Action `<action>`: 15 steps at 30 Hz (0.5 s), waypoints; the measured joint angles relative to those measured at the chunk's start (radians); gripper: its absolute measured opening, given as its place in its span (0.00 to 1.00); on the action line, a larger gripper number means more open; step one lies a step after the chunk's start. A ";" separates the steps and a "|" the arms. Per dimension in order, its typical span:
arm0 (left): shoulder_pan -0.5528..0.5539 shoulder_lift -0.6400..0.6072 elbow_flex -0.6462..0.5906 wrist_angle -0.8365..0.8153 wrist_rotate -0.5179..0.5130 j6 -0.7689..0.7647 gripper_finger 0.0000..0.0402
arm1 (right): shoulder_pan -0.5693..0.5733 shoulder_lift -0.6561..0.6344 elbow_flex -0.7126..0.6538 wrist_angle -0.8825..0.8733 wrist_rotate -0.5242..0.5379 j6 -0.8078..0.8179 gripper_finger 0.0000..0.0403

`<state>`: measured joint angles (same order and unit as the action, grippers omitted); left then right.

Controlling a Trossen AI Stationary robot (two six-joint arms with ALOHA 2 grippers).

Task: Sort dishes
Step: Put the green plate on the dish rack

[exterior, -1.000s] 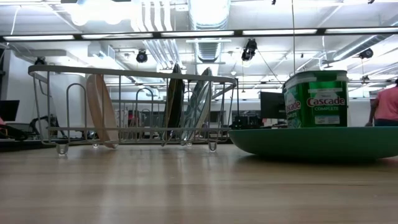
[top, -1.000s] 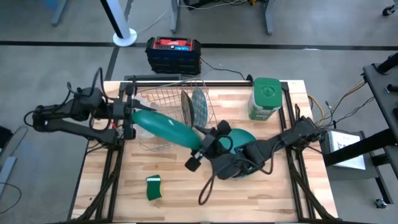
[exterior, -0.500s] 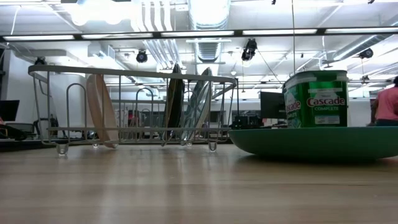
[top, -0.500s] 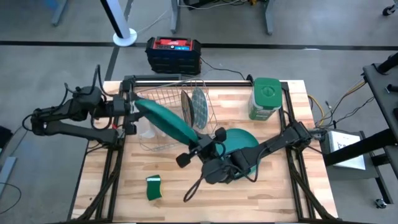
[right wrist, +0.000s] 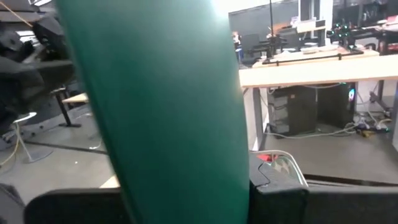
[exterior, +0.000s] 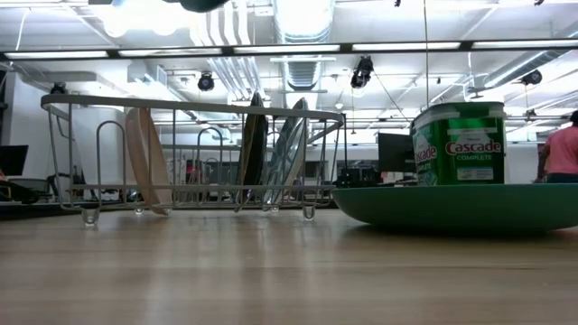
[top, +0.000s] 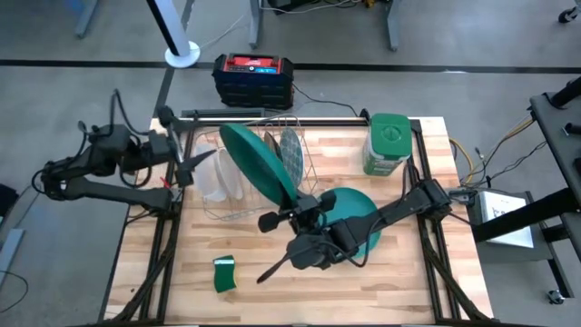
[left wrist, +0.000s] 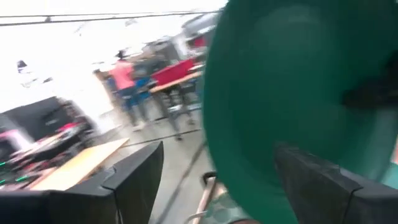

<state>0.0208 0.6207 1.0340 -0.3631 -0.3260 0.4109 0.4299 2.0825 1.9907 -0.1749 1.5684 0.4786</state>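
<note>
A teal plate (top: 257, 163) hangs slanted above the wire dish rack (top: 238, 195), and my right gripper (top: 293, 211) is shut on its near rim. My left gripper (top: 186, 145) stands open just left of the plate's far end (left wrist: 280, 93), touching nothing. In the rack stand on edge a whitish-clear plate (top: 214, 178), a dark plate (exterior: 254, 149) and a grey-green patterned plate (top: 291, 150). A dark green plate (top: 361, 218) lies flat on the table under my right arm. My right gripper pinches the teal plate's rim (right wrist: 186, 180) between its two fingers, one on each face, at the plate's near end. It comes from the table's near right side. The plate is lifted clear, standing on edge, and slants up and away over the rack.
A green Cascade canister (top: 388, 143) stands at the far right of the table. A small green sponge (top: 224, 272) lies near the front left. A black and red box (top: 252, 77) sits on the floor beyond the far edge. A person (exterior: 562, 149) shows far behind.
My left gripper has opened, let go of the teal plate's left end and drawn back toward the table's left edge. The plate, now in my right gripper alone, has swung its free end toward the far edge and up over the rack.
</note>
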 joint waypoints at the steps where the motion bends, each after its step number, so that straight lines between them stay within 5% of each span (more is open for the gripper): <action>1: 0.000 -0.010 0.000 0.006 -0.034 0.000 0.73 | -0.009 0.004 0.000 0.001 0.000 0.009 0.09; 15: 0.001 -0.097 0.000 0.289 -0.278 -0.027 0.73 | -0.128 0.079 -0.009 0.002 -0.005 0.065 0.09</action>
<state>0.0216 0.5236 1.0340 -0.0736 -0.6038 0.3840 0.3014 2.1613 1.9820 -0.1733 1.5633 0.5441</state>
